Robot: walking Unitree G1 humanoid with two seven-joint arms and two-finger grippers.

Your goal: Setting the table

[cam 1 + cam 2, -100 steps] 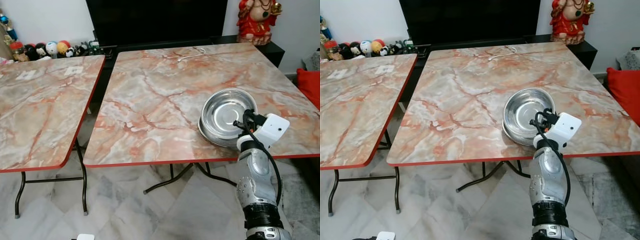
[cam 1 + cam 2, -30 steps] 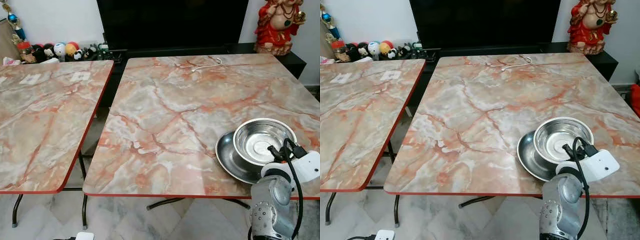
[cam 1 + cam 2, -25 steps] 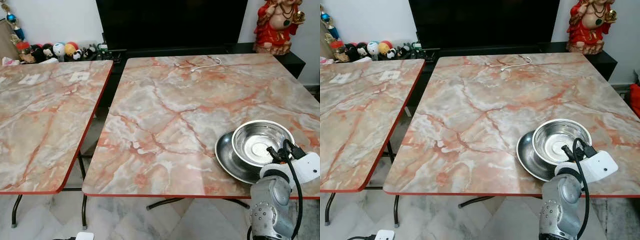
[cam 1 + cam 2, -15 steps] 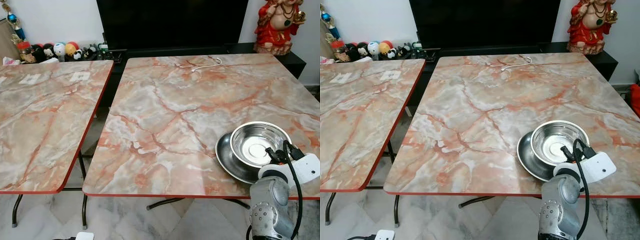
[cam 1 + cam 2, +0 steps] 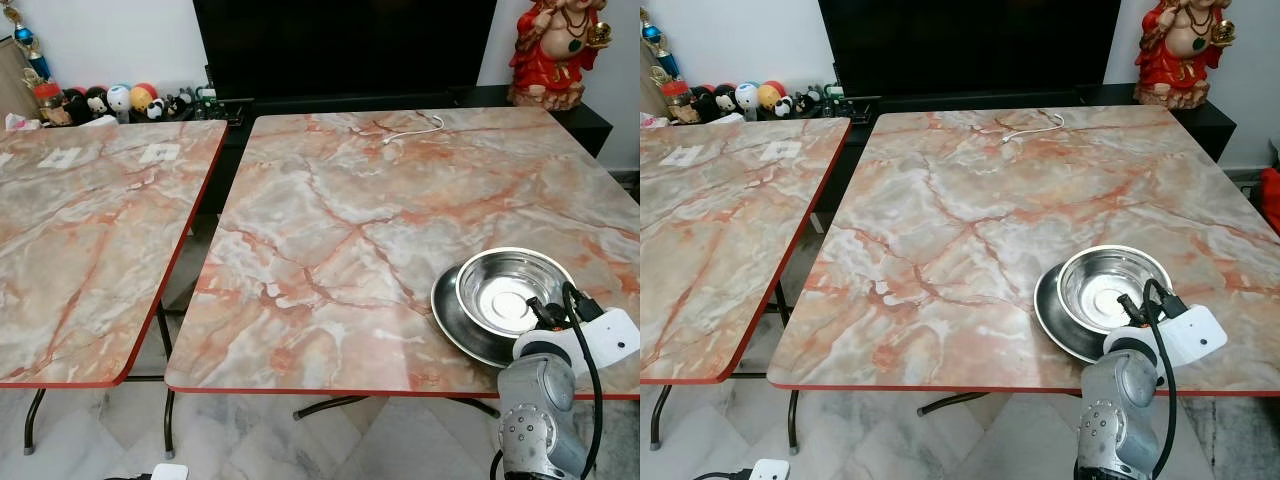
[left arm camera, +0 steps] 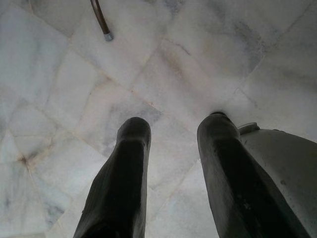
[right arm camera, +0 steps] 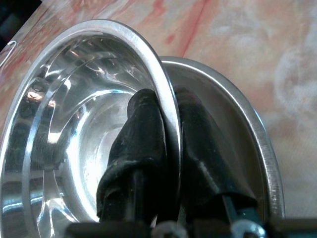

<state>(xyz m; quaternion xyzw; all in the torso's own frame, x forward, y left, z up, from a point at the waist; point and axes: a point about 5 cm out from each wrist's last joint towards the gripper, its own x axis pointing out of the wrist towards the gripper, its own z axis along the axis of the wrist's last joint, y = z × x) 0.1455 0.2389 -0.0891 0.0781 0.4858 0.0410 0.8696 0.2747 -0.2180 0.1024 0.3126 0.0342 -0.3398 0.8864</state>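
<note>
Right gripper (image 7: 166,148) is clamped on the near rim of the steel bowl (image 5: 505,290), which is held just above the plate (image 5: 452,312) at the marble table's (image 5: 340,220) 5 o'clock corner; left gripper (image 6: 173,173) hangs apart over the floor.

this was a home living room. a large dark tv screen (image 5: 345,45) stood against the white wall. left of the screen sat a row of small toy figurines (image 5: 105,100); right of it, a red statue (image 5: 555,50). before the screen stood two marble-patterned folding tables (image 5: 330,230) on a marble tile floor (image 6: 198,59).
</note>
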